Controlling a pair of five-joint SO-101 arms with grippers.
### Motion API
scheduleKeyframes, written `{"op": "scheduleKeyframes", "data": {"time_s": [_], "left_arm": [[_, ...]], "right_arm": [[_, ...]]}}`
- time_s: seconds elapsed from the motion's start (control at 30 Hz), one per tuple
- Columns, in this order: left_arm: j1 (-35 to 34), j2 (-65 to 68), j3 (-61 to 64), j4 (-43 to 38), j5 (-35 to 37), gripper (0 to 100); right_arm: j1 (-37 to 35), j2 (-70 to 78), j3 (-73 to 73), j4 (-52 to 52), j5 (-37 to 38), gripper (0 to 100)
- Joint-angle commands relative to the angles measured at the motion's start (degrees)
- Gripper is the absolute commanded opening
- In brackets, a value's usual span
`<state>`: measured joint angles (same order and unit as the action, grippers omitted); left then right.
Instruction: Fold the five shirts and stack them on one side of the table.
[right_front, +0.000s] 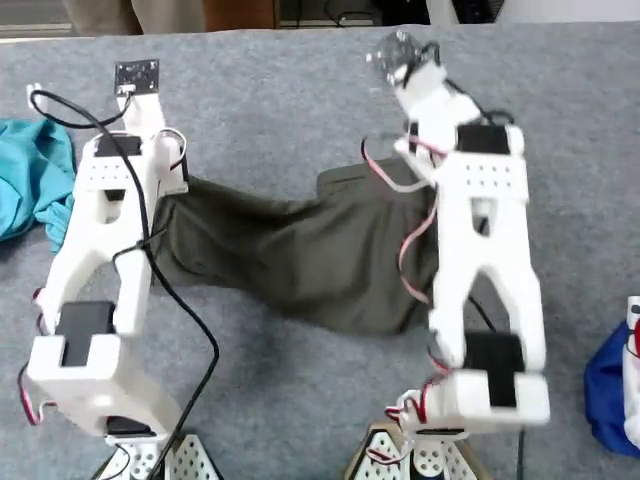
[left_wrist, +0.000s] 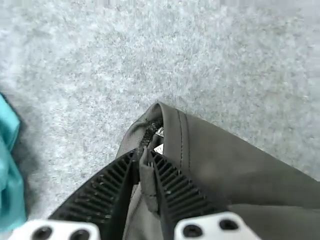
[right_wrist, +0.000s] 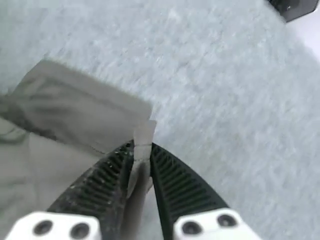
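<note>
- The desk (right_front: 280, 110) is covered in a grey, felt-like surface that runs across the whole scene. Past its far edge there is a strip of the room, with brown wooden furniture (right_front: 240, 12) and dark cables.
- A dark olive shirt (right_front: 300, 255) lies rumpled across the middle of the desk. It is stretched between the two arms, with its left end narrower than its right.
- The left end effector (left_wrist: 145, 160) is closed on the left end of the olive shirt. Its ribbed black fingers (left_wrist: 112, 182) pinch a fold of cloth beside a stitched seam, and a small white tag (left_wrist: 159, 141) shows there.
- The right end effector (right_wrist: 142, 147) is closed on the far right part of the same shirt. A pale strip of cloth (right_wrist: 144, 132) sticks up between its fingertips, and a flat folded flap of the shirt lies just beyond on the grey surface.
- A teal shirt (right_front: 30, 175) is bunched at the left edge of the desk, near the left arm and apart from the olive one.
- A blue shirt (right_front: 610, 385) is heaped at the near right edge, well apart from the others.
</note>
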<state>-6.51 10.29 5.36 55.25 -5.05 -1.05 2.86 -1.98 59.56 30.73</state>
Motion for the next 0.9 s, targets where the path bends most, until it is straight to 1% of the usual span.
{"op": "scheduleKeyframes", "data": {"time_s": [0.0,0.1,0.17,0.27,0.4,0.5,0.57,0.67,0.77,0.87], "left_arm": [[0.3,4.0,-7.7,1.3,0.5,2],[0.4,9.7,-11.8,1.7,0.6,2],[0.4,12.9,-14.1,3.1,0.6,2],[0.4,16.4,-18.3,9.8,-0.3,2],[0.4,18.9,-23.0,18.8,-6.5,2],[0.0,18.7,-25.1,23.2,-7.9,2],[-0.1,18.0,-26.5,26.5,-9.4,2],[0.9,15.7,-28.8,35.3,-13.8,2],[2.7,12.1,-28.8,42.5,-16.4,2],[3.1,7.5,-24.7,43.5,-16.5,2]], "right_arm": [[-0.4,8.8,-14.4,0.2,-0.7,0.5],[-0.3,17.8,-21.8,0.6,-0.7,0.5],[-0.3,23.2,-26.4,3.3,-0.7,0.5],[-0.3,29.2,-33.4,10.6,-0.2,0.6],[-0.3,33.3,-39.9,20.0,2.6,0.5],[-0.3,33.4,-43.1,26.5,4.0,0.5],[-0.3,33.4,-46.2,33.0,5.0,0.5],[-0.7,32.3,-49.8,43.1,5.4,0.5],[1.1,27.2,-47.1,42.9,5.0,0.5],[0.6,18.8,-38.4,42.8,5.5,0.5]]}}
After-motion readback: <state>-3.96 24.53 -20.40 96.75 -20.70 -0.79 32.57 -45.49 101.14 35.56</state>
